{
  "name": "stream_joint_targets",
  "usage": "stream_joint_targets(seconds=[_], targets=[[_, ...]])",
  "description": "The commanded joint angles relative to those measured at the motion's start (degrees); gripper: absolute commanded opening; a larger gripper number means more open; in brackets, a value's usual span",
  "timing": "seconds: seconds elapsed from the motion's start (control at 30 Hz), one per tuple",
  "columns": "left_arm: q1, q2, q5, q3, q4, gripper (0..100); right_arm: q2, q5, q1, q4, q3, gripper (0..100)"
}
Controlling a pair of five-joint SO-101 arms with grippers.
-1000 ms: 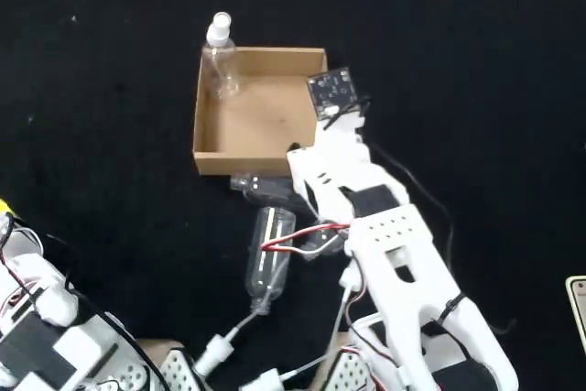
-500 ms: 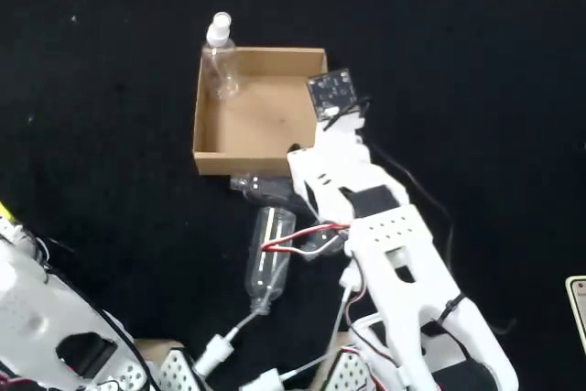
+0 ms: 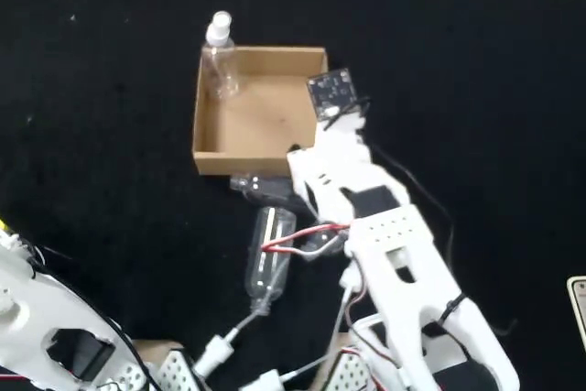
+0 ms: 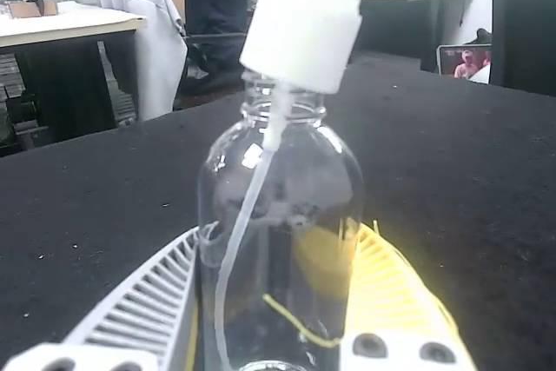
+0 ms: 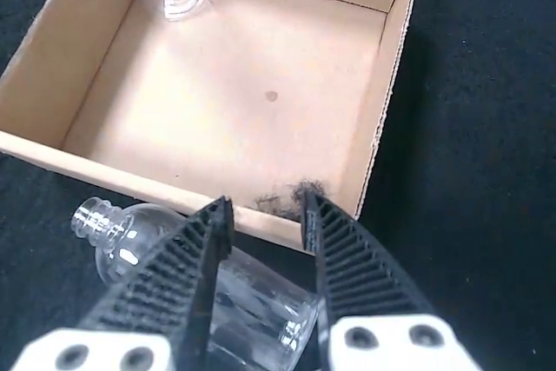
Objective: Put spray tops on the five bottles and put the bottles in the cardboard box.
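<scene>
Across the black surface (image 3: 476, 61), the cardboard box (image 3: 247, 164) serves as the landmark. Just outside its near wall the right tool (image 5: 265, 206) is held open, jaws apart over an uncapped bottle (image 5: 122, 232) that lies on its side just beside that wall. Well apart from the box, off its near left side, the left tool (image 4: 280, 241) is clamped on an upright clear bottle (image 4: 278, 197). A white spray top (image 4: 304, 15) sits tilted on this bottle's neck, apparently not pressed home, with its dip tube inside. One capped bottle (image 3: 220, 66) is stood in the box's far left corner. A second bare bottle (image 3: 268, 263) is laid nearer than the box, and two loose spray tops (image 3: 216, 351) lie farther again from the box. Such bottles are judged light, stiff and slick, so a hold across the middle of the body is advised.
</scene>
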Motion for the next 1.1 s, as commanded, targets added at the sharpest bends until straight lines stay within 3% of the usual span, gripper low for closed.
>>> stream_joint_targets(seconds=[0.0, 0.6, 0.87, 1.07], targets=[[-1.0, -0.1, 0.0, -0.7, -1.7, 5, -0.5, 0.4, -0.8, -1.2, -0.4, 10.3], [-2.4, -0.1, -0.3, -0.7, -1.7, 5, -0.5, 0.3, -0.7, -1.2, -0.4, 10.3], [-2.7, -0.1, 0.1, -1.2, -1.7, 31, -0.5, 0.4, -0.7, -1.2, -0.4, 10.3], [-2.8, -0.5, 0.1, -1.1, -1.7, 36, -0.5, 0.4, -0.7, -1.2, -0.4, 10.3]])
